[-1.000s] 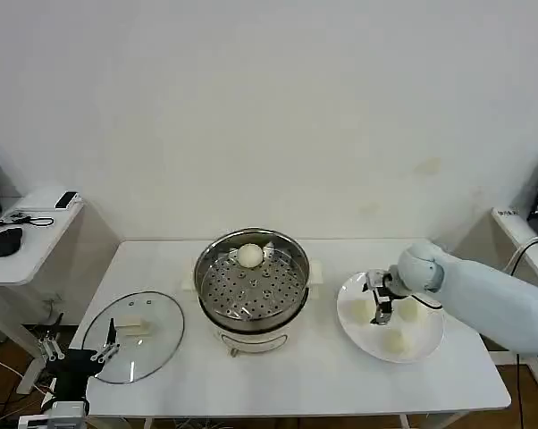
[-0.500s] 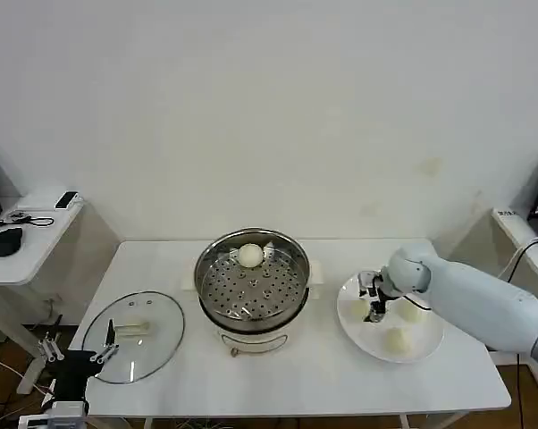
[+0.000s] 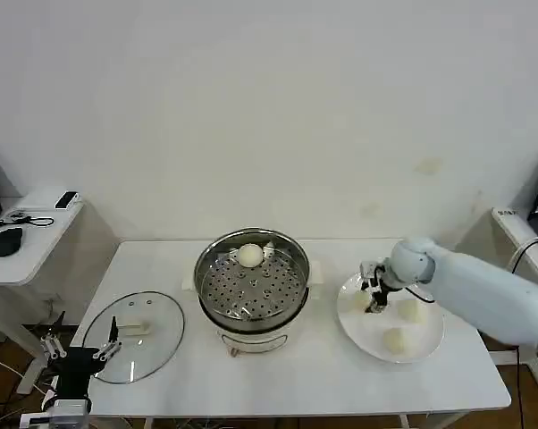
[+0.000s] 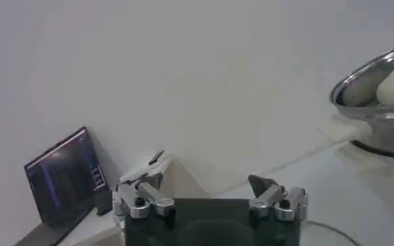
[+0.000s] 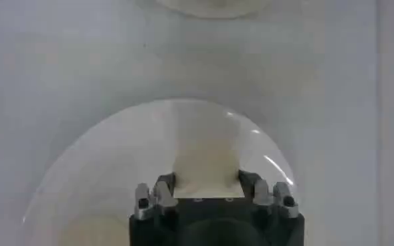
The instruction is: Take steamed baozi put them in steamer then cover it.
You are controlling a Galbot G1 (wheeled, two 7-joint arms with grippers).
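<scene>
Baozi count as found: one bun (image 3: 250, 256) lies on the perforated tray at the far side of the steamer (image 3: 251, 280), which stands mid-table on its white base. Two buns (image 3: 409, 309) (image 3: 394, 340) rest loose on the white plate (image 3: 351, 323) to the robot's right. A further bun (image 5: 207, 166) sits between the fingers of the right gripper (image 3: 373, 292), which is over the plate's near-steamer side; in the right wrist view the fingers are closed against its two sides. Whether this bun is clear of the plate or resting on it cannot be told.

Judged progress: one of four buns placed; three transfers outstanding, then the covering.

Lid (image 3: 133, 334) lies flat on the table (image 3: 323, 380) at the robot's left, well apart from the steamer, handle up. Left gripper (image 3: 79, 357) hangs off the table's left front corner, just beside the lid, fingers spread and empty.

Obstructions: in the head view the held bun is largely masked by the right gripper. The left wrist view catches the steamer's rim at its edge, cut off.
</scene>
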